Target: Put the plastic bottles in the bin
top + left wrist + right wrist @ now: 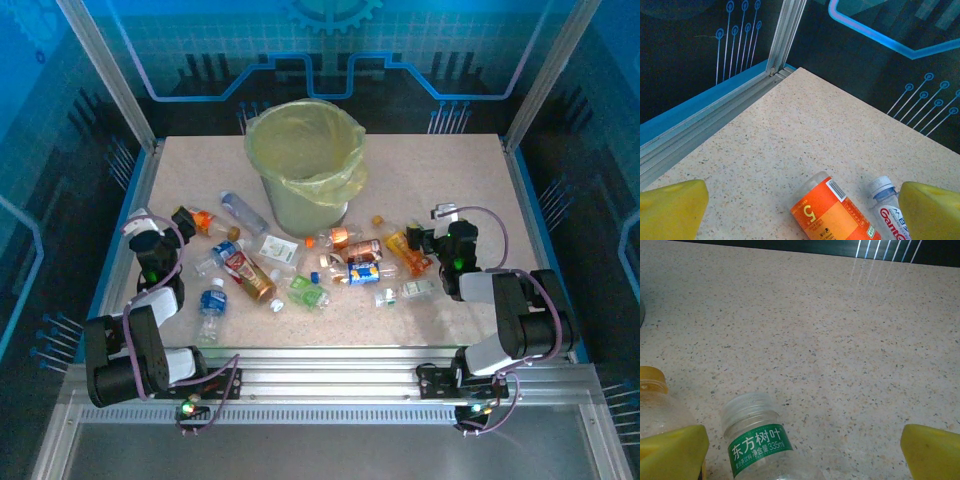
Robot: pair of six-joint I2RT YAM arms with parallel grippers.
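The left gripper [802, 207] stands wide open and holds nothing. Its yellow fingertips [675, 205] are smooth, blunt wedges. Between them, nearer to the right finger, lies an orange-labelled bottle [832, 212] — a round cylinder with a pale rounded end and a glossy film label. Just beside the right finger lies a clear bottle [887, 210] with a ribbed white cap and red letters.

The right gripper [801, 450] is also spread wide, with nothing in it. Between its yellow pads [930, 450], closer to the left one, lies a green-labelled bottle [757, 440] of clear plastic, with a translucent, finely ribbed cap. A yellow-capped bottle [655, 405] lies at the left pad, partly behind it.

The table [440, 170] is flat, beige and speckled like stone. More plastic bottles [350, 272], some crushed, lie scattered between the two grippers. The bin [295, 205] — a round grey bucket lined with a thin, wrinkled yellow-green bag — stands upright beyond them. It is ahead and to the right of the left gripper, ahead and to the left of the right one, well apart from both.
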